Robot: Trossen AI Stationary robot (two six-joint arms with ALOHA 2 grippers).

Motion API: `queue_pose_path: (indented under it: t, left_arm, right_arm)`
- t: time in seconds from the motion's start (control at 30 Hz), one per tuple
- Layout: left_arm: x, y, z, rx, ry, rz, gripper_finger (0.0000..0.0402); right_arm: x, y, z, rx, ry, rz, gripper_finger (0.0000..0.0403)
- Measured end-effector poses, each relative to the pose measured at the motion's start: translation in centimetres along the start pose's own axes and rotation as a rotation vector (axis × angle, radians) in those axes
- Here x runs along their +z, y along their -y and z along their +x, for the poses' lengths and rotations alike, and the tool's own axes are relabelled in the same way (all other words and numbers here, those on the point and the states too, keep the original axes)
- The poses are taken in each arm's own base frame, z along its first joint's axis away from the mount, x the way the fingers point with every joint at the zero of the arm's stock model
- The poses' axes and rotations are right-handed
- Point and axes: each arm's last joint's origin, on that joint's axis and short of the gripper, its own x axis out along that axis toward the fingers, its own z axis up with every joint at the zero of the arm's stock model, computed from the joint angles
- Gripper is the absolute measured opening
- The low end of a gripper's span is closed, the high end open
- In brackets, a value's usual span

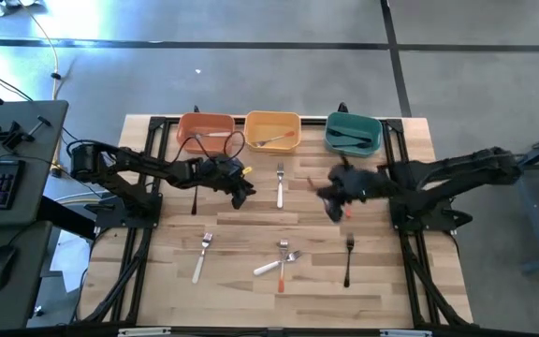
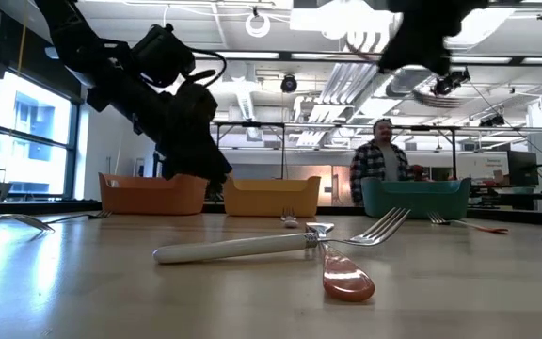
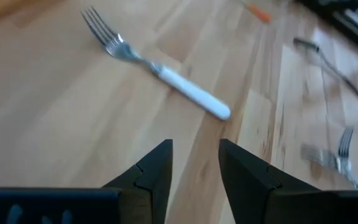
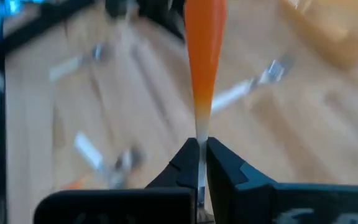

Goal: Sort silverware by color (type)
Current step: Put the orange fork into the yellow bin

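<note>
My right gripper (image 4: 201, 155) is shut on an orange-handled fork (image 4: 204, 56) and hangs above the table in front of the teal bin (image 1: 354, 134), at the table's right (image 1: 340, 211). My left gripper (image 3: 194, 168) is open and hovers over bare wood just short of a white-handled fork (image 3: 179, 84) that lies flat in front of the yellow bin (image 1: 272, 131). In the high view the left gripper (image 1: 242, 195) is left of that fork (image 1: 280, 184). Each bin holds forks. More forks lie flat near the table's near edge. My right gripper pinches the orange-handled fork between its two fingers at the pale metal neck (image 4: 201, 134) just below the handle. The orange handle (image 4: 204, 68) sticks straight out ahead of the fingertips, in line with the fingers. The fork is lifted clear of the table; its tines show past the gripper.
The orange bin (image 1: 204, 134) stands at the far left of the row. A black-handled fork (image 1: 195, 200) lies beside the left arm. A white fork (image 1: 201, 255), a crossed white and orange pair (image 1: 279, 260) and a black fork (image 1: 348, 259) lie nearer. A person (image 2: 379, 169) stands beyond the table.
</note>
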Motion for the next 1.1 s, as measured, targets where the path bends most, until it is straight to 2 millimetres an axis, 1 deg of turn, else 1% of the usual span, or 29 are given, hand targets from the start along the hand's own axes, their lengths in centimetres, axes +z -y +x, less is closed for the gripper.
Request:
queue_pose_path:
  t: [0.07, 0.17, 0.33, 0.37, 0.5, 0.57, 0.67, 0.77, 0.87, 1.0, 1.1]
  left_arm:
    - [0.5, -0.2, -0.7, 0.011, 0.017, -0.001, 0.0105]
    - [1.3, -0.3, -1.9, 0.015, 0.057, 0.015, 0.0072]
    - [2.1, -0.2, -3.6, 0.021, 0.099, 0.038, 0.0010]
    - [2.3, -0.2, -3.8, 0.022, 0.110, 0.039, 0.0005]
    - [2.6, -0.5, -4.4, 0.041, 0.124, 0.022, 0.0008]
    - [2.5, -0.7, -4.4, 0.055, 0.109, 0.024, 0.0004]
    - [2.1, -1.1, -4.5, 0.082, 0.065, 0.018, 0.0001]
    - [1.1, -1.4, -4.4, 0.099, 0.023, 0.023, 0.0001]
    - [-0.3, -1.9, -4.5, 0.105, 0.007, -0.015, 0.0001]
    - [-1.8, -2.3, -5.1, 0.094, 0.037, -0.084, 0.0001]
    - [-2.1, -2.2, -5.8, 0.090, 0.075, -0.106, 0.0000]
  right_arm:
    - [1.5, 0.8, 0.8, 0.006, 0.077, 0.009, 0.0000]
    - [3.8, 2.5, 2.0, 0.000, 0.161, 0.025, 0.0000]
    - [8.7, 4.7, 3.7, -0.065, 0.202, -0.036, 0.0000]
    - [9.8, 5.1, 4.2, -0.082, 0.201, -0.051, 0.0000]
    - [13.5, 7.1, 6.4, -0.099, 0.167, -0.106, 0.0000]
    - [15.0, 8.2, 7.7, -0.111, 0.135, -0.127, 0.0000]
    - [16.8, 9.8, 9.9, -0.135, 0.086, -0.153, 0.0000]
    - [18.0, 11.5, 12.4, -0.160, 0.049, -0.141, 0.0000]
    - [18.5, 13.2, 15.1, -0.163, 0.007, -0.115, 0.0000]
    - [18.3, 15.6, 18.3, -0.185, -0.051, -0.095, 0.0000]
    - [17.5, 17.0, 20.3, -0.199, -0.099, -0.099, 0.0000]
